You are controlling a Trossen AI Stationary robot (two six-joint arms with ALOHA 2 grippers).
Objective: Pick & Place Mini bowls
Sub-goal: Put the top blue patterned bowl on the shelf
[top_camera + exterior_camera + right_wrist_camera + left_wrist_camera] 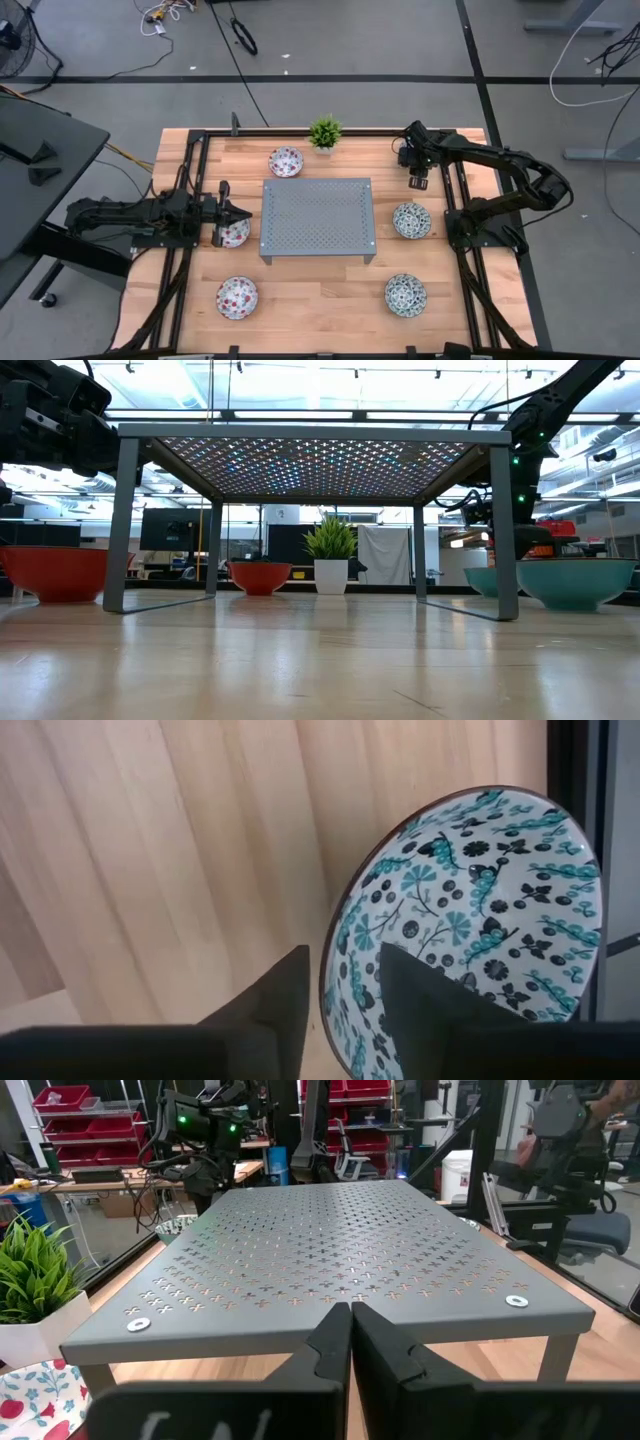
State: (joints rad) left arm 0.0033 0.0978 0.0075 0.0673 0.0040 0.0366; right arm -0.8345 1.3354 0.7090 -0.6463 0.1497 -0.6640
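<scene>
Two red-spotted mini bowls (286, 161), (233, 234), (237, 297) rest on the wooden table to the left of the grey perforated rack (317, 218), and a third behind its left part. Two blue-green ones (411, 220), (405, 294) sit to its right. A third blue-green bowl (480, 920) lies at the far right, under my right gripper (418, 182). That gripper points steeply down and is open, with one finger outside the bowl's rim and one inside it. My left gripper (350, 1342) is shut and holds nothing, level beside the rack's left edge and above a red bowl. My right gripper straddles the blue-green bowl's rim (328, 982) from above. A narrow gap shows between the outer finger (270, 1010) and the rim. I cannot tell whether the inner finger (430, 1010) touches the bowl's inside. The bowl sits on the table.
A small potted plant (325, 131) stands at the far edge behind the rack. The rack stands on legs with open room under it (320, 600). Dark frame rails (462, 240) run along both table sides. Bare wood lies along the near edge.
</scene>
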